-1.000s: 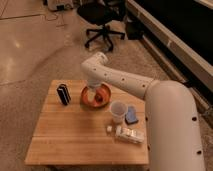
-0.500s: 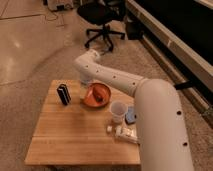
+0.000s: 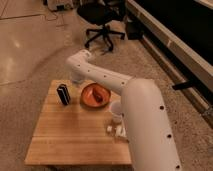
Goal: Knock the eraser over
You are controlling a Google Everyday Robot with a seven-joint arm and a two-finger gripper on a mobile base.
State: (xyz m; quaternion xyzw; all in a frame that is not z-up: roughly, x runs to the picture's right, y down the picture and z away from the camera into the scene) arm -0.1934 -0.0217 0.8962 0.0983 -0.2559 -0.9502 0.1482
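Wooden plank table (image 3: 65,137), on speckled floor (image 3: 22,107).

Landmark: orange bowl (image 3: 95,95), sitting toward the far edge, about mid-width.
- Left of the bowl, near the far-left corner: eraser (image 3: 63,94), black, standing on end, apart from the bowl.
- Right of the bowl and nearer the front: white cup (image 3: 116,111), upright.
- Further front from the bowl, past the cup: small white pieces (image 3: 116,131), partly hidden by the arm.
- Gripper (image 3: 77,83) hangs just off the bowl's far-left rim, between bowl and eraser.

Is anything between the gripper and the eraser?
No: the camera view shows only bare wooden table between the gripper, hanging beside the orange bowl, and the standing eraser.
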